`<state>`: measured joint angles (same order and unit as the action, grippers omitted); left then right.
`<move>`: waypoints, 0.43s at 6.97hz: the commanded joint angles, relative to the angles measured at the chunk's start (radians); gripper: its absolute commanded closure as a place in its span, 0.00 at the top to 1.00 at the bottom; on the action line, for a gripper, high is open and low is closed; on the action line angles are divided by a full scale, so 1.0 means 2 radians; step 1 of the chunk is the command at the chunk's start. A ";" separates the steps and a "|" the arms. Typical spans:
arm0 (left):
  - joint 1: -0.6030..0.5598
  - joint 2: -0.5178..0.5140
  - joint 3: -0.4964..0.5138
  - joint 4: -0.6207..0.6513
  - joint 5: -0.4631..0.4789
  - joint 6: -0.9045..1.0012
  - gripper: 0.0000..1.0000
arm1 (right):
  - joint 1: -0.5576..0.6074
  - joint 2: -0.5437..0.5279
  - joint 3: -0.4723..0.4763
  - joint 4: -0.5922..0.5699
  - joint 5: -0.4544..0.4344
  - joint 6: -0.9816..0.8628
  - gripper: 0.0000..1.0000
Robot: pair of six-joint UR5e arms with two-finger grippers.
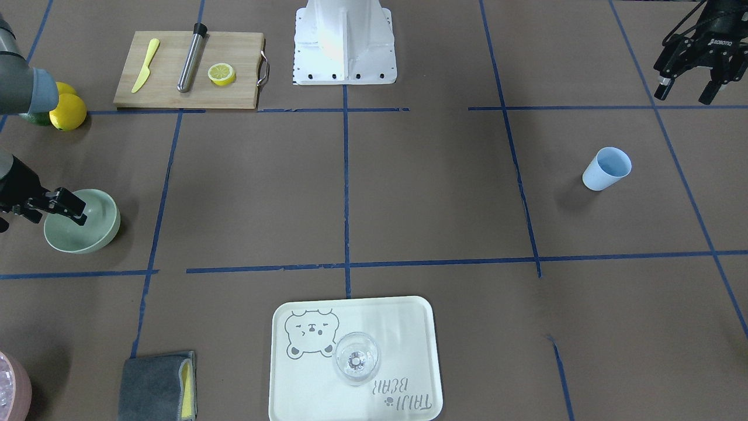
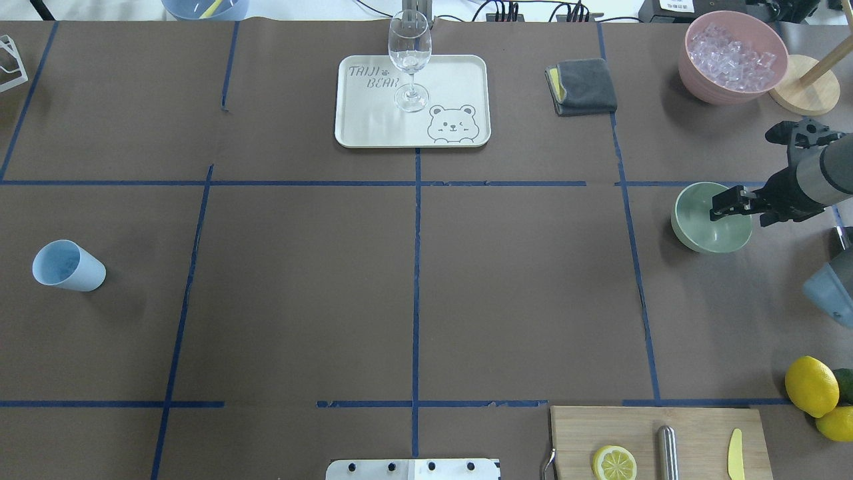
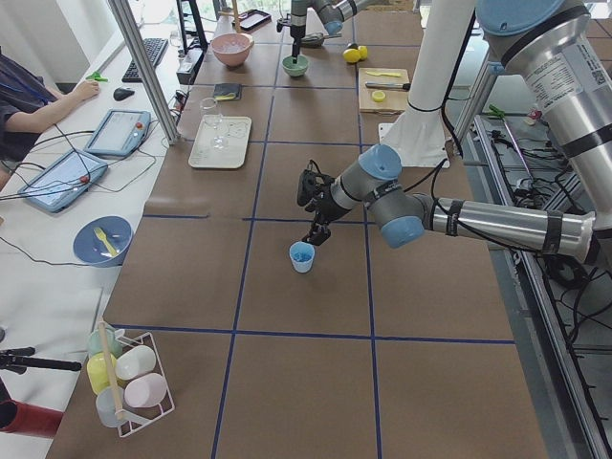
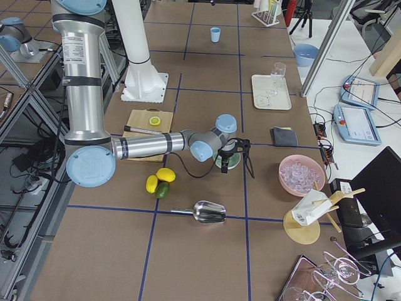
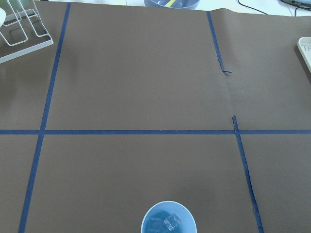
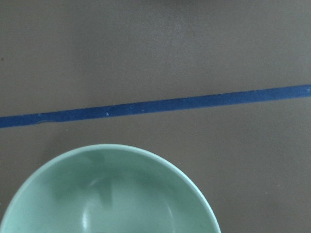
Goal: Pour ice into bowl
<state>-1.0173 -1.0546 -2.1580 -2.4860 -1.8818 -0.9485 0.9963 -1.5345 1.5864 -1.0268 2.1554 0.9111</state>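
Note:
The pale mint-green bowl (image 2: 706, 227) stands upright near the table's right end and looks empty; its rim fills the bottom of the right wrist view (image 6: 112, 194). My right gripper (image 2: 723, 203) is open and empty, low over the bowl's rim (image 1: 87, 234). The light blue cup (image 1: 608, 168) stands upright far off on the left side. In the left wrist view a few clear ice cubes (image 5: 166, 223) lie inside the cup (image 5: 146, 224). My left gripper (image 1: 686, 93) hangs open and empty, above and behind the cup.
A pink container (image 2: 693, 63) full of ice stands behind the bowl. A grey cloth (image 2: 583, 87), a tray (image 2: 460, 73) with a wine glass (image 2: 410, 57), a cutting board (image 1: 187, 96) with knife, metal rod and lemon half, whole lemons (image 2: 810, 385) and a metal scoop (image 4: 207, 213) lie around.

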 commanded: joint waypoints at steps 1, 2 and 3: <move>0.019 0.000 0.000 -0.002 0.016 -0.012 1.00 | -0.002 0.001 -0.007 0.003 0.001 0.002 0.77; 0.020 -0.001 0.001 -0.002 0.016 -0.012 1.00 | 0.000 -0.003 -0.005 0.003 0.004 -0.005 0.16; 0.022 -0.001 0.001 -0.002 0.016 -0.012 1.00 | 0.000 -0.008 -0.002 0.003 0.006 -0.006 0.00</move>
<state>-0.9786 -1.0561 -2.1574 -2.4895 -1.8511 -0.9714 0.9946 -1.5398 1.5769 -1.0218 2.1630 0.9049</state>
